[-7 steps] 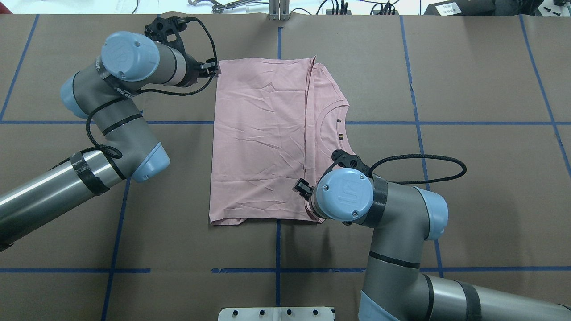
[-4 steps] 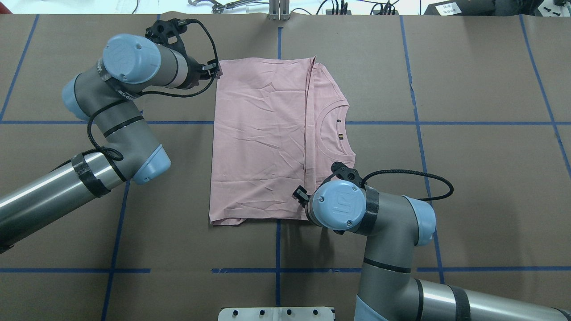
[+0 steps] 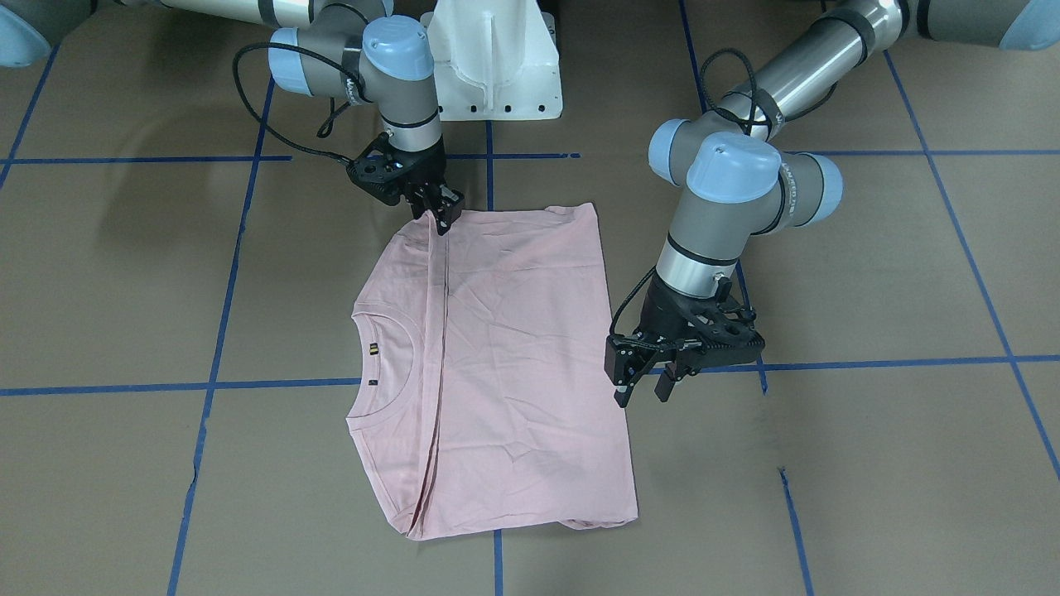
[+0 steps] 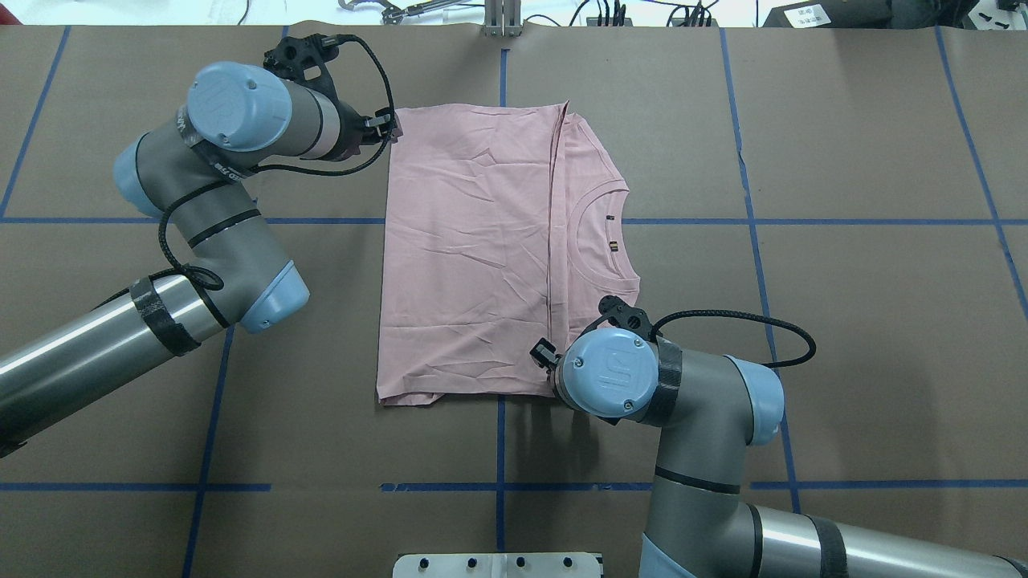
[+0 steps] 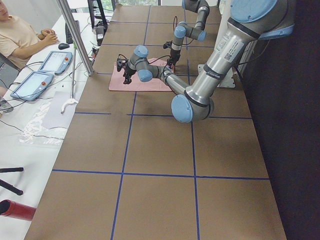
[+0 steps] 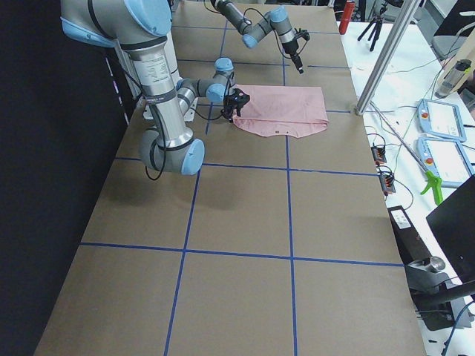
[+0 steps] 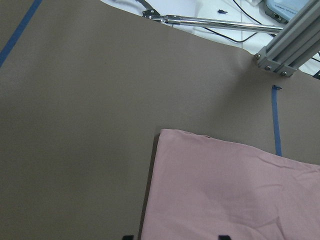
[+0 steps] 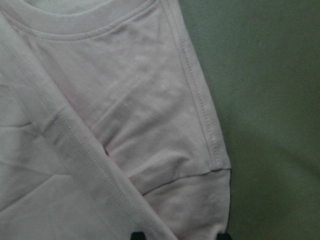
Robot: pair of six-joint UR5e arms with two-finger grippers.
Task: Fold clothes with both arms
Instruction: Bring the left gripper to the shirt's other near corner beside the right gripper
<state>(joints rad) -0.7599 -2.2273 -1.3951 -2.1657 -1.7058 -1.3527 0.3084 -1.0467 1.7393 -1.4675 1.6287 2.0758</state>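
The pale pink T-shirt [image 4: 474, 257] lies flat on the brown table, folded lengthwise, front neckline up, with the ribbed collar [image 4: 598, 233] showing on its right side. My left gripper [image 3: 642, 387] hangs open just off the shirt's far left corner [image 4: 393, 120], holding nothing. The left wrist view shows that corner [image 7: 165, 135] below the spread fingertips. My right gripper [image 3: 443, 213] stands open over the shirt's near right corner by the sleeve hem [image 8: 210, 165]. In the overhead view its own wrist [image 4: 614, 373] covers it. The print is hidden.
Blue tape lines [image 4: 502, 449] cross the table. The white pedestal base [image 3: 497, 66] stands at the robot's edge. Beyond the far edge are a metal post [image 5: 75, 35], cables and tablets [image 6: 438, 119]. A person [image 5: 20, 35] sits at a side table.
The right wrist has shifted toward the robot and slightly left, down to the shirt's near corner. The left arm has barely moved. The shirt lies unchanged.
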